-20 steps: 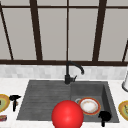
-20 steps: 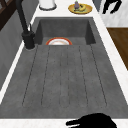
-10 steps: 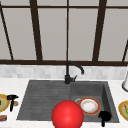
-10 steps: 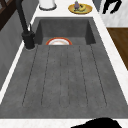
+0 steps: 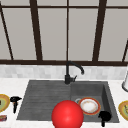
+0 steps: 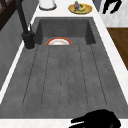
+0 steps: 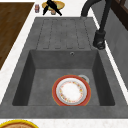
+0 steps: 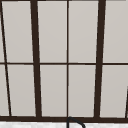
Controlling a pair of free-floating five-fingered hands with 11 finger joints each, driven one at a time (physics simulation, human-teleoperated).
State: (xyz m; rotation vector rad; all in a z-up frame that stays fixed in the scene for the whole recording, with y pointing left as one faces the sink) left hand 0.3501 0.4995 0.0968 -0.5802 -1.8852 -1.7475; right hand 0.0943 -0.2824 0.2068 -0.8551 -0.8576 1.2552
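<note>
— Where are the hands?

— The left hand (image 5: 15,100) hangs over the worktop (image 5: 15,85) just left of the draining board, beside a yellow dish (image 5: 3,102). From the right side it sits right in front of that dish, fingers (image 7: 46,10) spread and straight, holding nothing. The right hand (image 5: 104,116) hovers at the sink's (image 5: 107,92) front right corner, near the plate (image 5: 88,106).

— Is it touching the plate?

— No, they stand apart. The plate lies flat on the basin floor, by the drain, red-rimmed with a white middle. The right hand is above the front edge, just right of it. Whether its fingers are curled or loose, I can't tell.

— And that red thing?

— A red ball (image 5: 67,115) sits in front of the sink's middle, left of the plate.

— The rest?

— A dark tap (image 5: 71,72) behind the sink, a grooved grey board on the left, another yellow dish (image 5: 124,109) on the right, and a dark-barred window (image 8: 67,60) above.
</note>
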